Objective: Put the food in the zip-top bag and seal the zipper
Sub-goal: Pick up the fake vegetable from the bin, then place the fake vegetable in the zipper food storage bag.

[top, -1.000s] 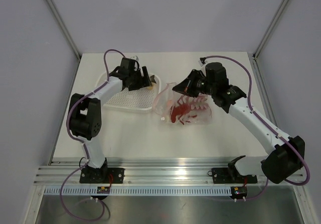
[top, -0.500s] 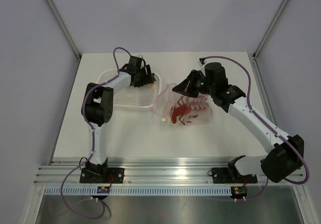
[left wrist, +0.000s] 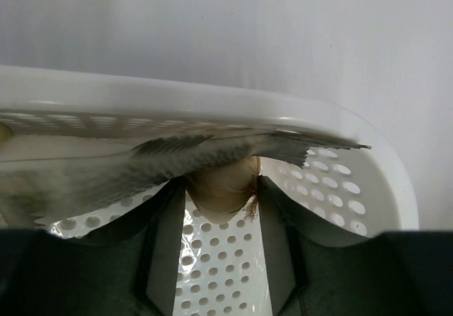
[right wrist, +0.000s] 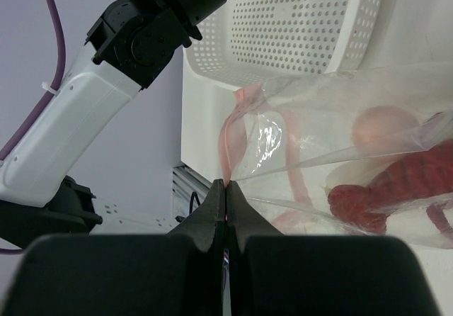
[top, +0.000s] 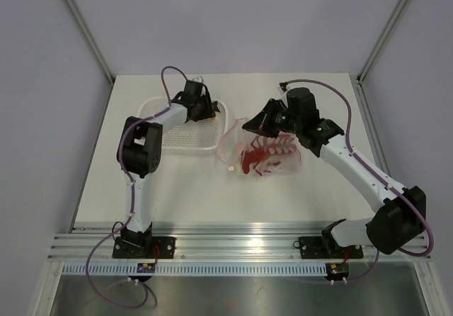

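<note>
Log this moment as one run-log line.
left gripper: jaws closing on tan bulb in basket | right gripper: jaws pinching zip-top bag rim | lobster: inside bag | zipper: unsealed

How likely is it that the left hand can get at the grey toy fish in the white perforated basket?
Likely yes. The left hand is down in the white perforated basket, its fingers either side of the tan bulb next to the grey toy fish by the far wall; nothing covers it.

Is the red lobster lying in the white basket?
No, the red lobster lies inside the clear bag, beside the white basket.
</note>
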